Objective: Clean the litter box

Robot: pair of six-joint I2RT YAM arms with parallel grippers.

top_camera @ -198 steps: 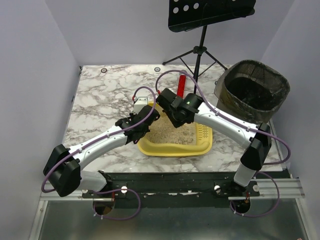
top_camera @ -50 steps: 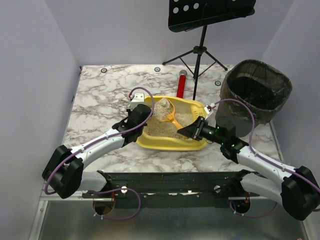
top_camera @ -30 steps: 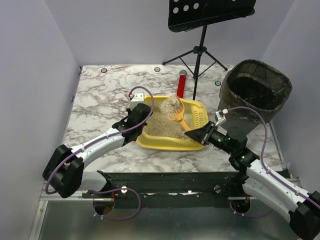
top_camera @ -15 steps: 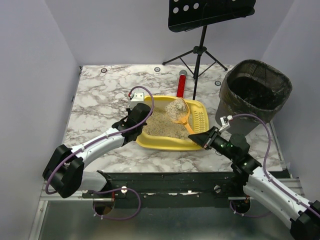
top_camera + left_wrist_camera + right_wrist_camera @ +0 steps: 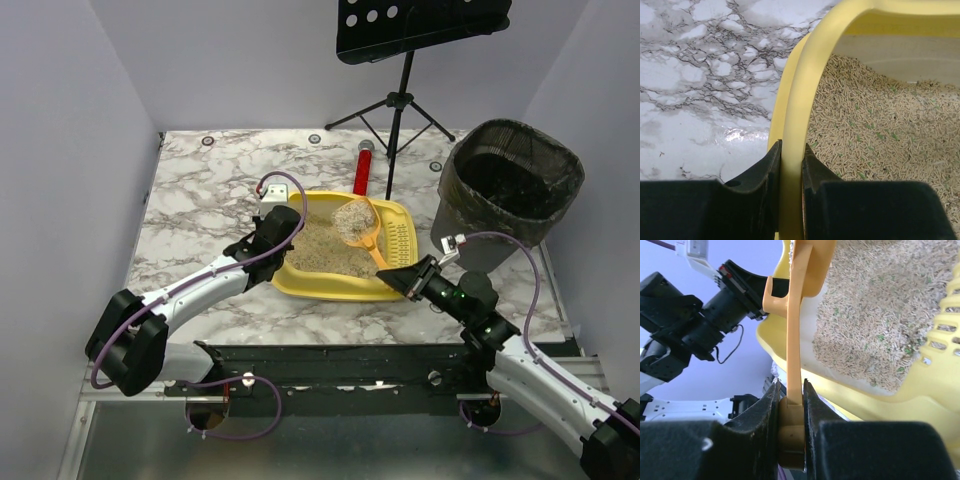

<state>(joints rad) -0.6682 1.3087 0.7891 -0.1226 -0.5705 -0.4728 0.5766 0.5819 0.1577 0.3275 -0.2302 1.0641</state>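
Marble tabletop (image 5: pixel 200 200) holds your box (image 5: pixel 330 292) near the bin (image 5: pixel 452 200); left gripper (image 5: pixel 790 150) pinches its rim, right gripper (image 5: pixel 791 390) pinches the heaped scoop (image 5: pixel 355 222), so tilting it before the bin could spill litter.

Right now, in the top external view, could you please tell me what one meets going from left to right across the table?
The left gripper, clamped on the litter box rim → the loaded scoop → the right gripper, holding its handle → the black mesh bin.
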